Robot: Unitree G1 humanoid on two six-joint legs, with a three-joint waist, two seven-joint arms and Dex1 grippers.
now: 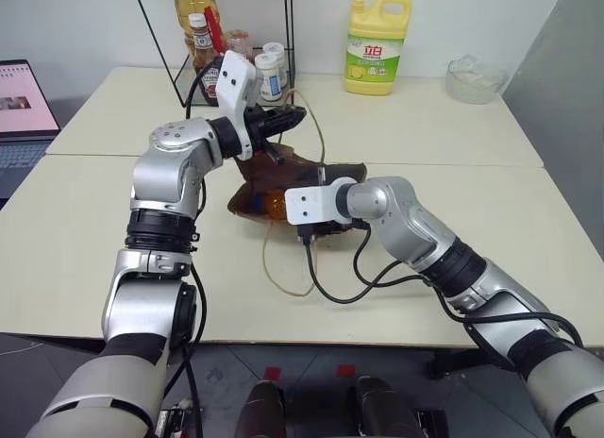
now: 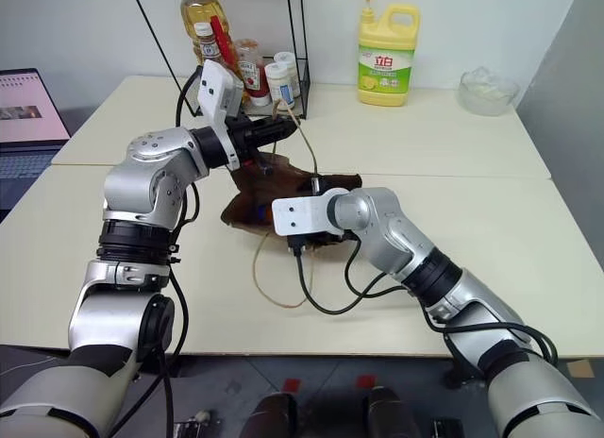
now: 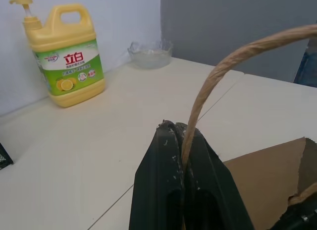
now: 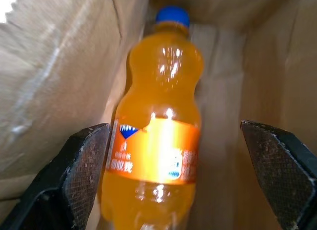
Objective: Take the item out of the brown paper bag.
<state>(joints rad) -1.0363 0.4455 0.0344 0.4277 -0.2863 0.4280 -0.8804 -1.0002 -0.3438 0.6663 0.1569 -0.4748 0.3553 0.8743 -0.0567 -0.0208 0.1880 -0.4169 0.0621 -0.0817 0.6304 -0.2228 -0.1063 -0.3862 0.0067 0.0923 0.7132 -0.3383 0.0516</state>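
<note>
Head pair looks down over table (image 1: 85, 259); wrist views sit close, perhaps inside bag (image 4: 44, 81).

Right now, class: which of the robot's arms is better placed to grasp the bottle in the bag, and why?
The right. The right gripper is open astride the bottle inside the brown paper bag; the left gripper is shut on the cord handle.
</note>
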